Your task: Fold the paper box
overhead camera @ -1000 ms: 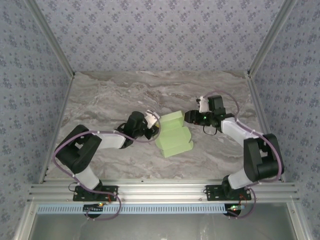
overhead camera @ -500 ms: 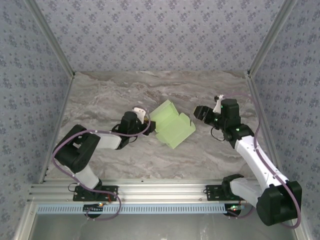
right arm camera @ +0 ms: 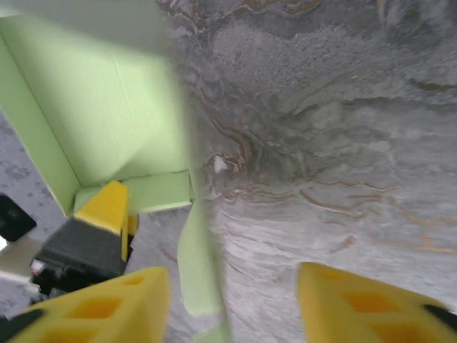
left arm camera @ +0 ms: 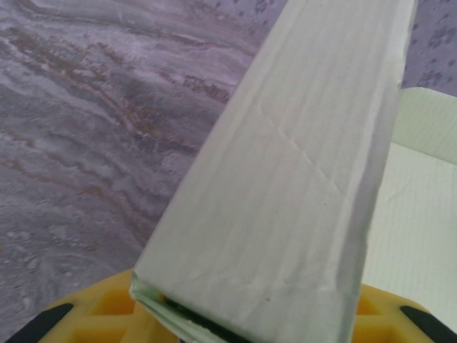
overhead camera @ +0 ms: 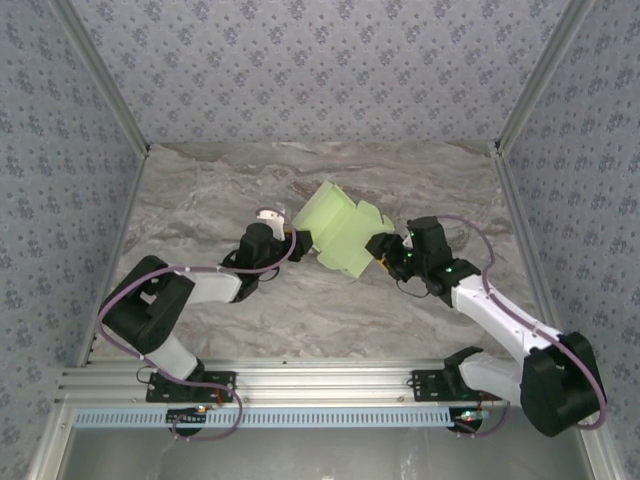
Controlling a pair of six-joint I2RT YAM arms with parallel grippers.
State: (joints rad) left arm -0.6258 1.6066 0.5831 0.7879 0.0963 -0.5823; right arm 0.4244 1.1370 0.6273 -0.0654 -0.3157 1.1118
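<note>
Half-folded near the middle of the table (overhead camera: 200,190), the paper box (overhead camera: 340,232) is pinched at one edge by the left tool (overhead camera: 299,239), while the right tool (overhead camera: 379,247) straddles a loose flap, spread apart, and likely must next press it inward.

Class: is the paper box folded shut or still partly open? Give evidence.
Partly folded, still open: the paper box has raised walls, but a flap stands up and the right wrist view looks into its interior.
</note>
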